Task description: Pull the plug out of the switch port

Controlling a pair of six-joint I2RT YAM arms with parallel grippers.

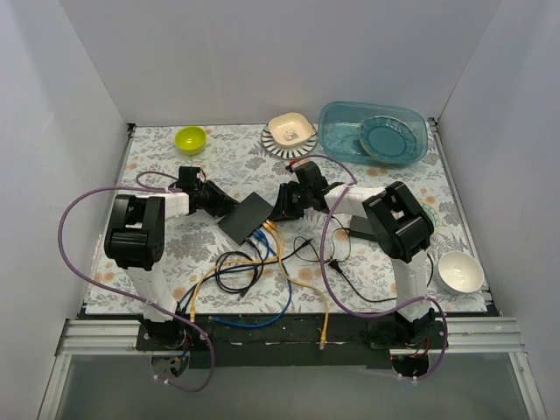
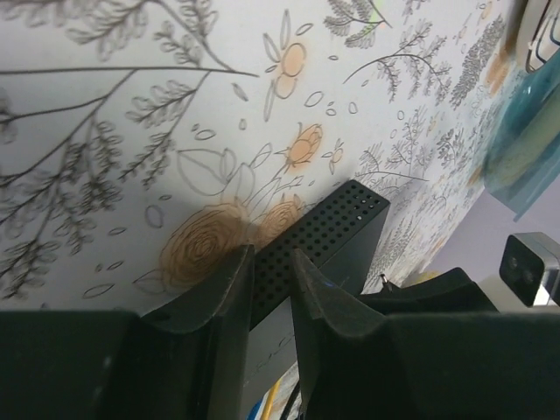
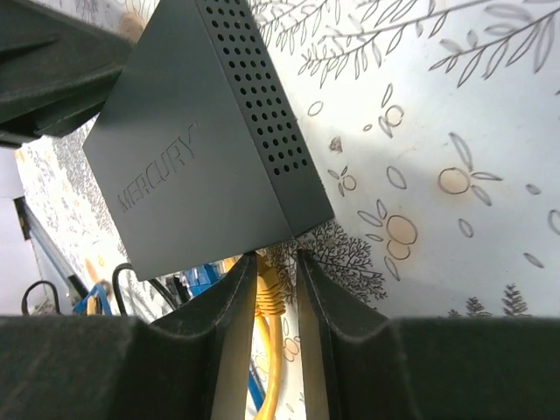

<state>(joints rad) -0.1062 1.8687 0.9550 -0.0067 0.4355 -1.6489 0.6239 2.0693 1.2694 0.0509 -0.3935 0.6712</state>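
Note:
The switch (image 1: 248, 216) is a flat black box lying askew at the table's middle, and it shows in the right wrist view (image 3: 192, 149) with its perforated side. A yellow plug (image 3: 269, 290) sits in a port at its near corner, also seen from above (image 1: 265, 227). My right gripper (image 3: 276, 258) straddles this plug with its jaws a little apart; the plug touches the left finger. From above, my right gripper (image 1: 282, 208) is at the switch's right corner. My left gripper (image 2: 269, 255) is a little open at the switch's back-left edge (image 1: 220, 205).
Yellow, blue and black cables (image 1: 254, 271) tangle in front of the switch. Blue plugs (image 3: 197, 276) sit in neighbouring ports. At the back stand a green bowl (image 1: 190, 138), a striped plate with a white dish (image 1: 289, 136) and a teal tub (image 1: 372, 131). A white bowl (image 1: 460, 271) is at the right.

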